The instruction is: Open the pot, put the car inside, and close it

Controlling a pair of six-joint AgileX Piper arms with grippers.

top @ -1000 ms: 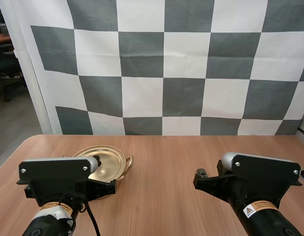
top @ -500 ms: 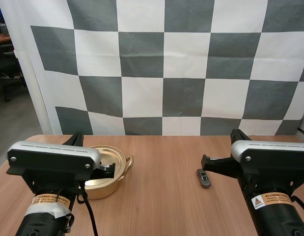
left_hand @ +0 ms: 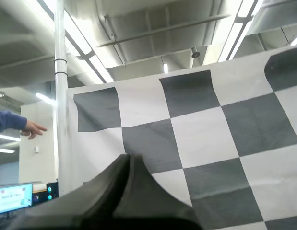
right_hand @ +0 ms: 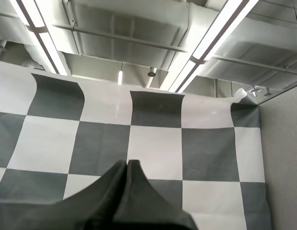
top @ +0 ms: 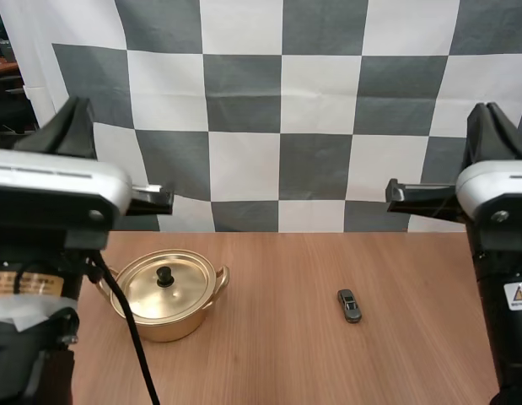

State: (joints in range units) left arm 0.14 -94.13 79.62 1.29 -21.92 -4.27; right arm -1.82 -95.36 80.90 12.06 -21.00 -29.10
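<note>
The pot (top: pixel 159 325) stood on the left part of the surface (top: pixel 277 354), with the lid (top: pixel 147 287) seated on it and the black knob (top: pixel 165 275) upright at the lid's centre. The car (top: pixel 350 305) lay on the surface to the right of the pot, well apart from it, its length running away from the arms' bases. Both arms were raised high above the surface, the left arm (top: pixel 50 190) on the pot's side and the right arm (top: pixel 497 190) past the car, neither touching anything. The left pincer (left_hand: pixel 129 160) had its fingers pressed together into one dark wedge, with nothing between them. The right pincer (right_hand: pixel 127 165) was pressed together in the same way, also empty
</note>
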